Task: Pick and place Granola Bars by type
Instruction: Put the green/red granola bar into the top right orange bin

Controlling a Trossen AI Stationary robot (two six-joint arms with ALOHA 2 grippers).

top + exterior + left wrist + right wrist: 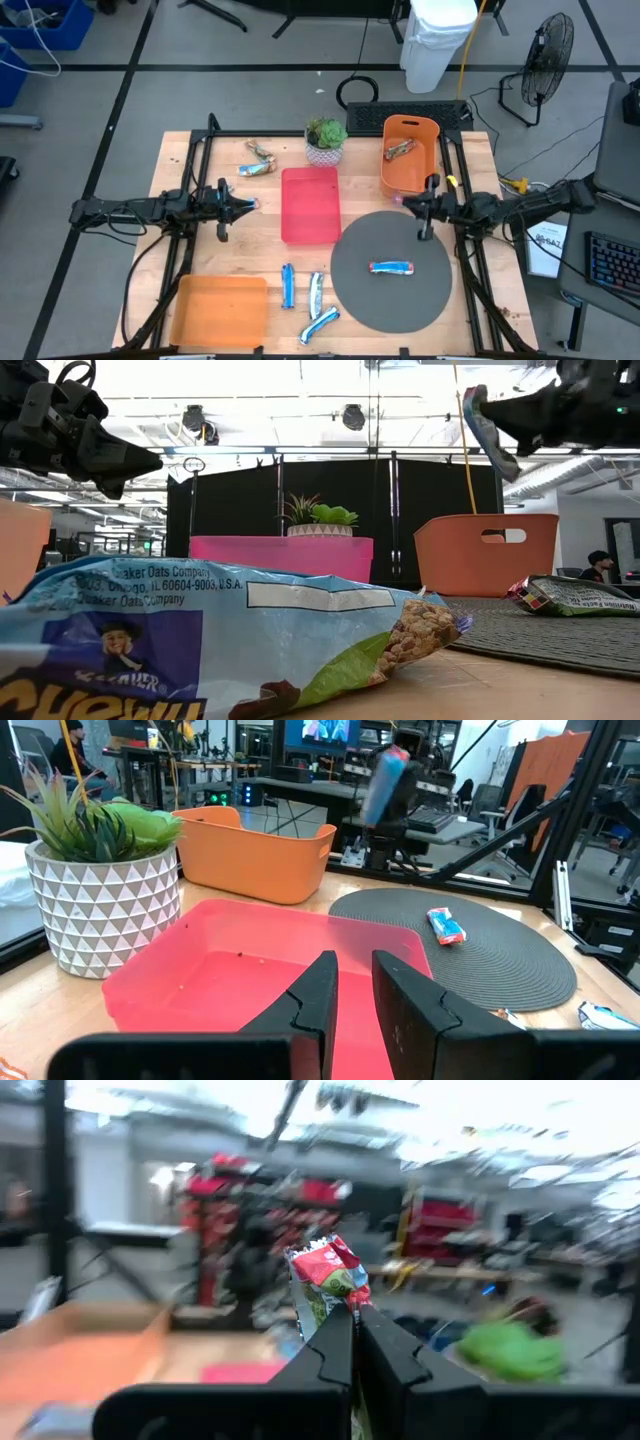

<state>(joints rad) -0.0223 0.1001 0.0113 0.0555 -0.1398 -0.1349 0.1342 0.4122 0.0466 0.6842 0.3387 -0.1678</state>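
Hanging above the gap between the deep orange plastic bin (410, 152) and the round dark grey mat (391, 270), the right gripper (354, 1312) is clamped on a shiny red-and-white wrapped granola bar (328, 1280). One blue-wrapped bar (391, 267) lies on the mat, another bar (400, 149) sits in the bin, three more (305, 295) lie near the flat orange tray (218, 310), and two (259, 160) lie at the table's far left. Over the table's left side, beside the pink rectangular tray (310, 205), the left gripper (352, 982) has its fingers nearly together, holding nothing.
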